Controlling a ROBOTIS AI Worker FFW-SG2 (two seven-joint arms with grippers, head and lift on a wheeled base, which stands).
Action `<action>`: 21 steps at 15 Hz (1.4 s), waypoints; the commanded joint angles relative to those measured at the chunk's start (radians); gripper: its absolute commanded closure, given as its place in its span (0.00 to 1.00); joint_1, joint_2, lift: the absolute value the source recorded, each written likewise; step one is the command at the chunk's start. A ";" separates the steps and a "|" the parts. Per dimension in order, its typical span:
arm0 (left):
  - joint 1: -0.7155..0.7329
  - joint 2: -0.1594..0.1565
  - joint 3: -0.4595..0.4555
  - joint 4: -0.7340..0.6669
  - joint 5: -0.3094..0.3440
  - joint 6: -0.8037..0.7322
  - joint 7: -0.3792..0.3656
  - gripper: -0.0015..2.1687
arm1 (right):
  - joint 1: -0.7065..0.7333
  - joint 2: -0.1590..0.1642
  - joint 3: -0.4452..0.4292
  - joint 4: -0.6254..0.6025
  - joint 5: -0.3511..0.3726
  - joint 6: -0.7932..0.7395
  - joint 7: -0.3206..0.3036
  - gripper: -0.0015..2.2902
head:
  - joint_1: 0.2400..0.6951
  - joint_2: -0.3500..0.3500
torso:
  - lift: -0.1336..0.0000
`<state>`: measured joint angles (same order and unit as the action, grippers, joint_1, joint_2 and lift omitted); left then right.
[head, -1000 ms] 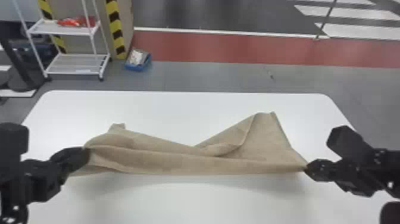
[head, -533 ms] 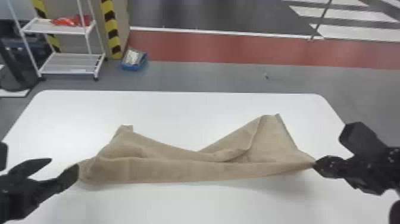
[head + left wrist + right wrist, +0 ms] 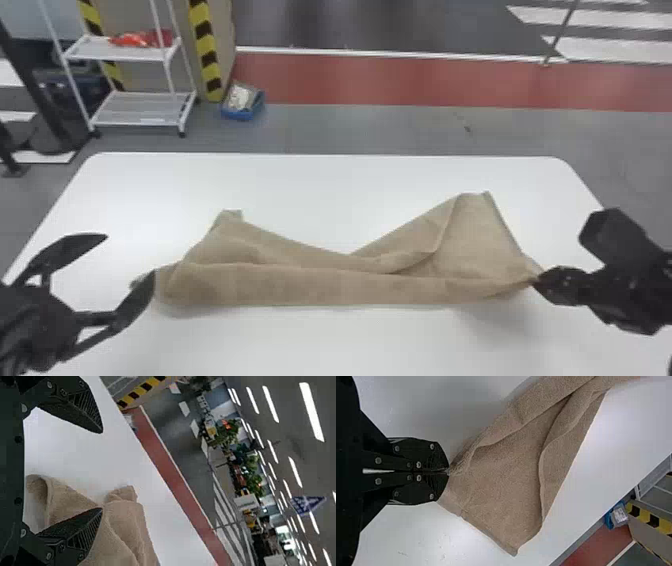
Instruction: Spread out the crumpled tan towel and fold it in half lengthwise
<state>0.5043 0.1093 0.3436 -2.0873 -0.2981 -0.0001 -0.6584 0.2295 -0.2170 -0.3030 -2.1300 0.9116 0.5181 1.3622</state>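
Plainly, the tan towel [image 3: 350,287] is laid across the middle of the table [image 3: 350,185], with its folds bunched. Near the table's right side, a corner is pinched between the closed fingers of the right gripper [image 3: 536,281]; since only the tips are used, the cloth could be lost if it were pulled hard. Over the table's left side, the left gripper [image 3: 130,254] is spread wide and empty. Its lower finger is seen against the towel in the left wrist view, so the end could be snagged or pushed into a new crease. If a hidden layer were missed there, a crooked fold would probably result. Beyond the table's far edge, a white rack [image 3: 135,117] and a blue bin [image 3: 243,110] are seen; the work is more likely to be hindered by the overlapped layers.
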 commanded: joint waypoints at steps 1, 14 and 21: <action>0.020 0.070 -0.011 0.027 -0.105 -0.136 -0.030 0.11 | 0.007 -0.001 -0.005 -0.001 0.003 0.003 0.005 0.67 | 1.00 0.38 | 0.07; -0.073 0.253 -0.133 0.072 -0.493 -0.139 -0.185 0.18 | 0.019 0.015 -0.001 0.002 0.006 0.003 0.005 0.67 | 1.00 0.35 | 0.07; -0.105 0.282 -0.158 0.154 -0.605 -0.169 -0.101 0.18 | 0.033 0.018 -0.013 -0.011 0.004 0.009 0.005 0.67 | 1.00 0.35 | 0.07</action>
<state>0.4018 0.3831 0.1816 -1.9441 -0.8996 -0.1677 -0.7614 0.2590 -0.1995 -0.3129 -2.1378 0.9162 0.5250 1.3622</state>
